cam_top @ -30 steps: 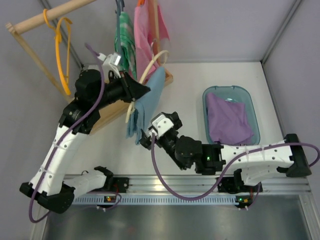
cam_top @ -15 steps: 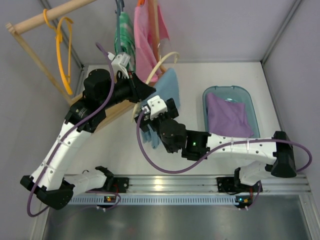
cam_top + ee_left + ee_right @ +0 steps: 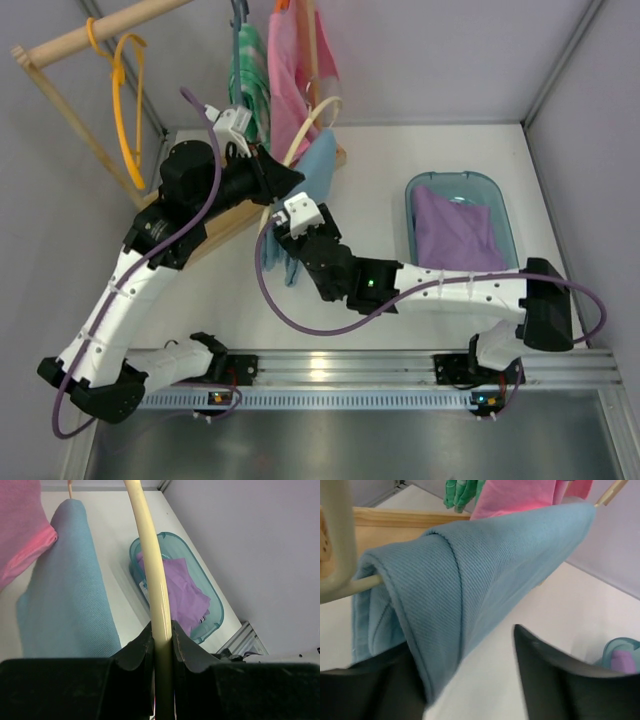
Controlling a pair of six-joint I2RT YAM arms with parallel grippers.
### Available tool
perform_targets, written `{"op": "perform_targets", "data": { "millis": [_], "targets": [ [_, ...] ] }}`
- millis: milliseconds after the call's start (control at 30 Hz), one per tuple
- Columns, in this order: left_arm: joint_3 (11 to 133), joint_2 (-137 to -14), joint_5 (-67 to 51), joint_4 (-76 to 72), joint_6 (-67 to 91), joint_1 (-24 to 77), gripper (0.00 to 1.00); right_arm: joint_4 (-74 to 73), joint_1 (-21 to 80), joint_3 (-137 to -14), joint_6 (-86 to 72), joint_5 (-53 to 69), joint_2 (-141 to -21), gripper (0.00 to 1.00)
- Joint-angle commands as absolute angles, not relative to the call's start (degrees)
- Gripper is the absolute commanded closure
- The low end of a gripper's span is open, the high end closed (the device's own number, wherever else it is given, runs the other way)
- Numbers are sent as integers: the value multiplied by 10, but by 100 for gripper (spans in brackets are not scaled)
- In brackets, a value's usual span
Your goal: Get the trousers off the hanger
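The light blue trousers [image 3: 318,165] hang folded over the bar of the cream hanger [image 3: 310,120]. My left gripper [image 3: 285,182] is shut on the hanger's curved frame [image 3: 152,570], which runs straight up between the fingers [image 3: 162,637]. The trousers [image 3: 70,590] hang to its left. My right gripper [image 3: 281,232] is open at the trousers' lower folded edge [image 3: 485,565]. The cloth lies against the left finger, and the right finger [image 3: 545,675] stands apart from it across a gap [image 3: 465,650]. The hanger's corner [image 3: 340,540] shows at the left.
A pink garment [image 3: 295,60] and a green patterned one [image 3: 250,70] hang just behind. A yellow-orange hanger [image 3: 125,90] hangs on the wooden rod [image 3: 100,30]. The rack's wooden base [image 3: 215,225] lies under my left arm. A teal bin [image 3: 505,210] at the right holds purple cloth [image 3: 455,235].
My right arm has reached left and farther in, bringing its gripper around the trousers' lower edge, jaws narrowing. The left gripper, still holding the hanger, shifted slightly.
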State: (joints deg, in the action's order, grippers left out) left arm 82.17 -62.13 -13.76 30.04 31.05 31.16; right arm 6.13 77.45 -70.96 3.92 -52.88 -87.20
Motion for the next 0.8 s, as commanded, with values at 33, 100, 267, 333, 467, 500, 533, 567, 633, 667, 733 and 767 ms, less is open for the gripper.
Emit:
{"op": "perform_targets", "data": {
  "millis": [33, 100, 267, 333, 467, 500, 533, 567, 633, 667, 733, 767],
  "targets": [
    [840, -568, -140, 150, 294, 313, 100, 88, 750, -724, 43, -547, -881, 52],
    [833, -559, -141, 150, 296, 313, 100, 120, 744, -714, 52, -549, -869, 63],
    [811, -543, -128, 150, 291, 313, 100, 180, 722, -663, 59, -548, -810, 100],
    [801, -538, -112, 151, 281, 313, 100, 185, 717, -651, 63, -545, -787, 100],
    [788, -540, -101, 151, 275, 313, 100, 181, 714, -647, 90, -541, -726, 100],
    [787, -541, -96, 152, 272, 313, 100, 179, 713, -649, 92, -541, -718, 100],
    [784, -543, -86, 152, 267, 313, 100, 178, 712, -653, 95, -538, -710, 100],
    [777, -544, -64, 152, 264, 313, 100, 177, 711, -657, 101, -534, -698, 100],
    [769, -551, -48, 152, 255, 313, 100, 166, 710, -678, 110, -532, -689, 100],
    [761, -553, -42, 152, 254, 313, 100, 164, 710, -686, 119, -533, -683, 100],
    [750, -560, -28, 152, 254, 313, 100, 163, 710, -715, 142, -535, -678, 100],
    [747, -562, -18, 151, 256, 313, 100, 165, 710, -727, 151, -539, -674, 100]
  ]
}}
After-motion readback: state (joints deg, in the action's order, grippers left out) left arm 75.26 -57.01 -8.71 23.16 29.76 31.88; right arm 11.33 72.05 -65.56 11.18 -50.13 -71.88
